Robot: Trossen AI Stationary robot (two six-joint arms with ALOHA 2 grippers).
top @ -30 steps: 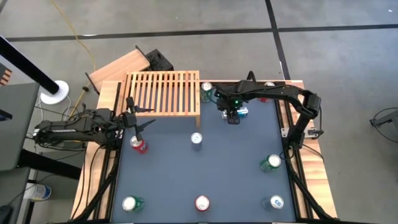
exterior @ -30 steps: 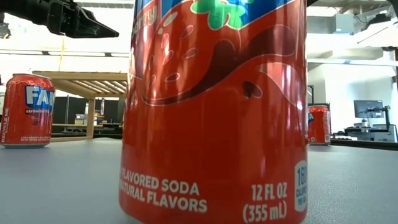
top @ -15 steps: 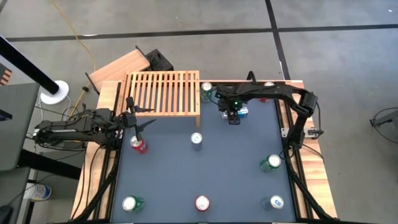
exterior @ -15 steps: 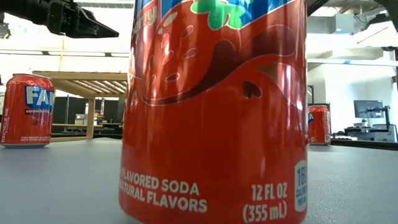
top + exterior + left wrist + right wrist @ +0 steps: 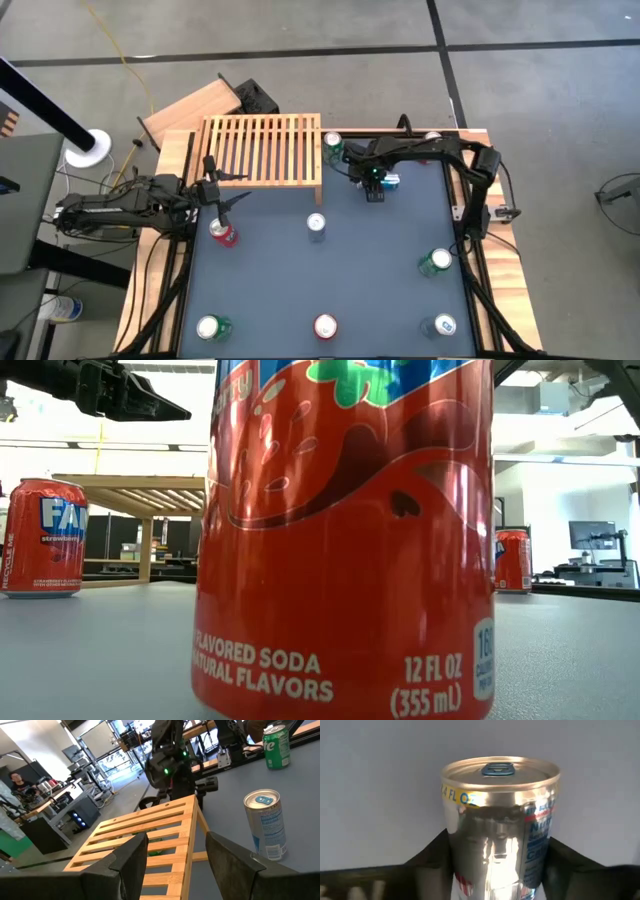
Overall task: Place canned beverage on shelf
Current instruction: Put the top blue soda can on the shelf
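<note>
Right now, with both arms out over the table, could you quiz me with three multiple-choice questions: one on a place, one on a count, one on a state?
1. Where is the right hand?
A) at a silver can to the right of the shelf
B) above the shelf
C) at the table's near edge

2. How many cans stand on the shelf?
A) three
B) one
C) none

3. How is the left hand?
A) clamped on a red can
B) open and empty
C) gripping the shelf

Answers:
1. A, its wrist view shows that can close up.
2. C, the slats are bare from above.
3. B, its fingers stand apart with nothing between.
</note>
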